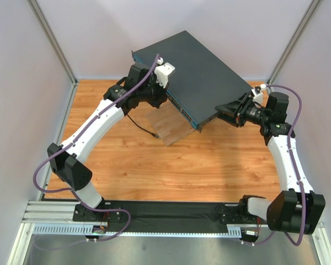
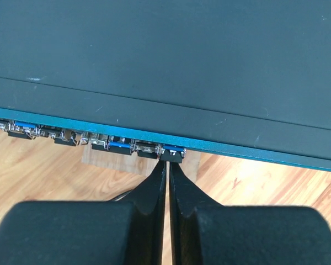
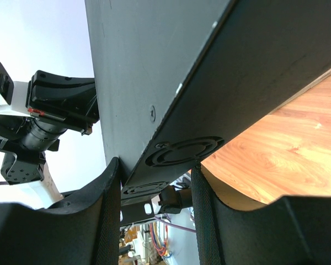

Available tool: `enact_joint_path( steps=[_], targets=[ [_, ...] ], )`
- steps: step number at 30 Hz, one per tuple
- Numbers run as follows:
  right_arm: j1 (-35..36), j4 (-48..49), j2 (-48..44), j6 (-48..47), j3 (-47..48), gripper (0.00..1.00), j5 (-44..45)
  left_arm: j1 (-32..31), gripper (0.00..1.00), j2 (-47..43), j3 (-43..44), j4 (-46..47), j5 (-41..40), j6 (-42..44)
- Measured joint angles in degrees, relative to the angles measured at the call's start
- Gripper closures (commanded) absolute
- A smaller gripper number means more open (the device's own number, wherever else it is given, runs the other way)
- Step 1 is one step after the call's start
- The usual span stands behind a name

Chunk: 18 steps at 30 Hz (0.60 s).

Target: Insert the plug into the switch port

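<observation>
Wood tabletop (image 1: 154,176) underlies switch (image 1: 204,77); left claw (image 2: 169,163) is shut empty by plug (image 2: 172,156) at port (image 2: 175,148).

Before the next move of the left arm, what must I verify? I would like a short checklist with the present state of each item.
1. Right end effector clamps the switch by its side edge: ok.
2. Left end effector is shut on the plug: no, it is shut empty.
3. Plug sits at the mouth of a port in the teal front row: ok.
4. Plug fully seated: cannot tell, the fingertips hide the joint.
5. Cable lies slack, its end on the pale board: ok.
</observation>
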Motion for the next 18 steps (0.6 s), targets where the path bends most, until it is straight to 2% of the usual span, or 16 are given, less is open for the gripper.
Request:
enact_joint_path(
  steps=[11, 18],
  targets=[
    [-0.1, 0.0, 0.2, 0.0, 0.1, 1.00, -0.2, 0.2, 0.98, 0.7, 0.5, 0.4, 0.0, -4.3],
    [-0.2, 0.0, 0.2, 0.0, 0.1, 1.00, -0.2, 1.2, 0.98, 1.9, 2.2, -1.0, 1.4, -10.8]
  ],
)
